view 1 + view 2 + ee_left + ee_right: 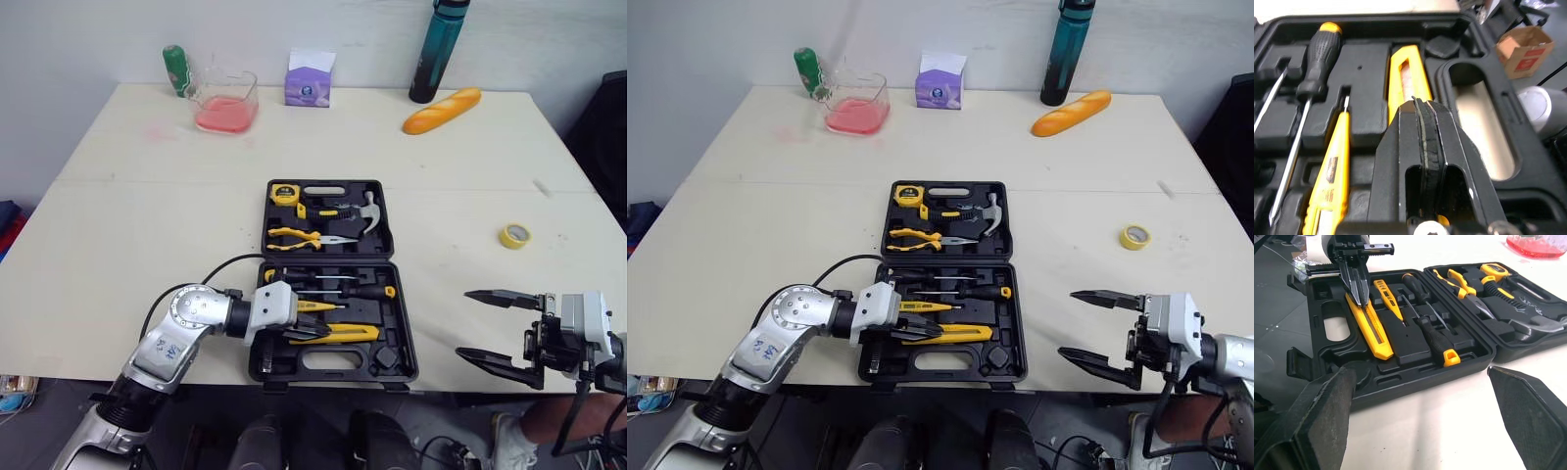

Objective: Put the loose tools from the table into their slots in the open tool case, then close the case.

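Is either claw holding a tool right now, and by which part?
Nothing is held. The left gripper has its jaws shut, empty, over the yellow knife in the tool case; the right gripper is open and empty.

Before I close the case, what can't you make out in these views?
Utility knife: the shut left hand covers its near end in the left wrist view and overlaps it in the eye views, so full seating is unclear.
Tape measure: markings too small in the eye views.
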Motion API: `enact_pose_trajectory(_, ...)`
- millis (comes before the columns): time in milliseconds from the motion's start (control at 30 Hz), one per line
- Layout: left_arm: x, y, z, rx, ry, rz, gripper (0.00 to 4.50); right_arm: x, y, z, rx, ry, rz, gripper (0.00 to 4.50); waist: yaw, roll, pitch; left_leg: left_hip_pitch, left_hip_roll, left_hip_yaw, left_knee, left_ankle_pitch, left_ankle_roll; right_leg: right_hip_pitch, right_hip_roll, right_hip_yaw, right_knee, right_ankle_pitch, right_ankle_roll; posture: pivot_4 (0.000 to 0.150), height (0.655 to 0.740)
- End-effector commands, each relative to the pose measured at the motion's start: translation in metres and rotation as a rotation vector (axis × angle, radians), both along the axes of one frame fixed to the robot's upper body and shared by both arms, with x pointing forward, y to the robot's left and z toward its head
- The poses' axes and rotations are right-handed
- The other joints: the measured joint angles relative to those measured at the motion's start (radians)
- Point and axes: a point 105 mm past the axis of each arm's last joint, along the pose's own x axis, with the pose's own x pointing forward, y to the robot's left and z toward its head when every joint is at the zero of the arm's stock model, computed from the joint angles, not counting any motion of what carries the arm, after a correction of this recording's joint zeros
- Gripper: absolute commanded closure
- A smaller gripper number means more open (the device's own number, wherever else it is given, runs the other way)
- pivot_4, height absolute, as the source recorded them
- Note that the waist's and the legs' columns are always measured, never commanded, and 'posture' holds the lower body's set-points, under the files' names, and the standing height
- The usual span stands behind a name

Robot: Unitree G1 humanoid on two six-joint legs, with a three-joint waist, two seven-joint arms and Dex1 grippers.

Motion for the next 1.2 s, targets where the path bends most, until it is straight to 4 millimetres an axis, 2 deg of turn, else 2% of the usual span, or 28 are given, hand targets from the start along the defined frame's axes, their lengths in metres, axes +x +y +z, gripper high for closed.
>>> enact_pose_trajectory(33, -0.003, 0.004, -0.014, 0.092, 0.024, 0.003, 4.49, -0.001, 0.002, 0.01, -0.003, -0.049, 0.007, 0.0, 0.0, 0.0, 0.0, 0.0, 0.0, 0.0, 0.0, 0.0, 0.0, 0.0, 0.0, 0.0, 0.0, 0.0, 0.0, 0.15, 0.74)
enact_pose_trajectory(167, -0.004, 0.005, -0.02, 0.114, 0.054, 0.014, 4.49, 0.0, 0.004, 0.012, -0.002, -0.053, 0.005, 0.0, 0.0, 0.002, -0.001, 0.001, 0.0, 0.0, 0.0, 0.0, 0.0, 0.0, 0.0, 0.0, 0.0, 0.0, 0.0, 0.15, 0.74)
enact_pose_trajectory(267, -0.004, 0.008, -0.033, 0.174, 0.081, 0.027, 4.49, 0.0, 0.005, 0.013, -0.003, -0.053, 0.002, 0.0, 0.0, 0.003, -0.002, 0.001, 0.0, 0.0, 0.0, 0.0, 0.0, 0.001, 0.0, 0.0, 0.0, 0.0, 0.0, 0.15, 0.74)
enact_pose_trajectory(367, 0.003, 0.016, -0.049, 0.236, 0.115, 0.104, 4.49, 0.003, 0.008, 0.015, 0.001, -0.057, -0.001, 0.0, 0.001, 0.005, -0.003, 0.002, 0.0, 0.0, 0.0, -0.001, 0.001, 0.003, 0.0, 0.0, -0.001, 0.0, 0.0, 0.15, 0.74)
enact_pose_trajectory(500, 0.001, 0.02, -0.061, 0.291, 0.125, 0.093, 4.49, 0.004, 0.01, 0.016, 0.003, -0.059, -0.006, 0.0, 0.002, 0.009, -0.006, 0.011, 0.0, -0.002, -0.001, -0.002, 0.002, 0.013, -0.001, 0.0, -0.005, 0.0, 0.0, 0.15, 0.74)
enact_pose_trajectory(567, 0.001, 0.017, -0.056, 0.245, 0.129, 0.104, 4.49, 0.006, 0.01, 0.018, 0.003, -0.064, -0.013, 0.0, 0.002, 0.011, -0.008, 0.015, 0.001, -0.003, -0.002, -0.007, 0.003, 0.018, -0.001, 0.001, -0.008, 0.0, 0.0, 0.15, 0.74)
enact_pose_trajectory(800, 0.007, 0.016, -0.042, 0.177, 0.069, 0.1, 4.49, 0.008, 0.006, 0.02, -0.002, -0.07, -0.041, 0.0, 0.001, 0.013, -0.009, 0.016, 0.002, -0.003, -0.003, -0.007, 0.002, 0.018, -0.002, 0.004, -0.009, 0.0, -0.001, 0.15, 0.74)
enact_pose_trajectory(967, 0.014, 0.017, 0.008, 0.028, -0.125, 0.05, 4.49, 0.014, -0.007, 0.026, -0.017, -0.091, -0.094, 0.0, -0.001, 0.013, -0.007, 0.014, 0.002, -0.003, -0.003, -0.007, 0.002, 0.016, -0.002, 0.004, -0.008, 0.0, -0.001, 0.15, 0.74)
enact_pose_trajectory(1067, 0.023, 0.028, 0.027, -0.012, -0.187, 0.077, 3.51, 0.017, -0.012, 0.029, -0.029, -0.096, -0.11, 0.0, -0.002, 0.012, -0.006, 0.012, 0.002, -0.003, -0.003, -0.007, 0.001, 0.014, -0.002, 0.003, -0.008, 0.0, -0.001, 0.15, 0.74)
enact_pose_trajectory(1133, 0.025, 0.04, 0.046, -0.061, -0.215, 0.106, 2.64, 0.022, -0.021, 0.038, -0.054, -0.111, -0.133, 0.0, -0.003, 0.012, -0.005, 0.01, 0.002, -0.003, -0.003, -0.006, 0.001, 0.013, -0.002, 0.002, -0.009, 0.0, -0.001, 0.15, 0.74)
enact_pose_trajectory(1200, 0.025, 0.05, 0.056, -0.082, -0.226, 0.123, 1.76, 0.027, -0.029, 0.045, -0.072, -0.124, -0.155, 0.0, -0.005, 0.012, -0.005, 0.01, 0.002, -0.001, -0.003, -0.007, 0.002, 0.013, -0.002, 0.0, -0.009, 0.0, 0.0, 0.15, 0.74)
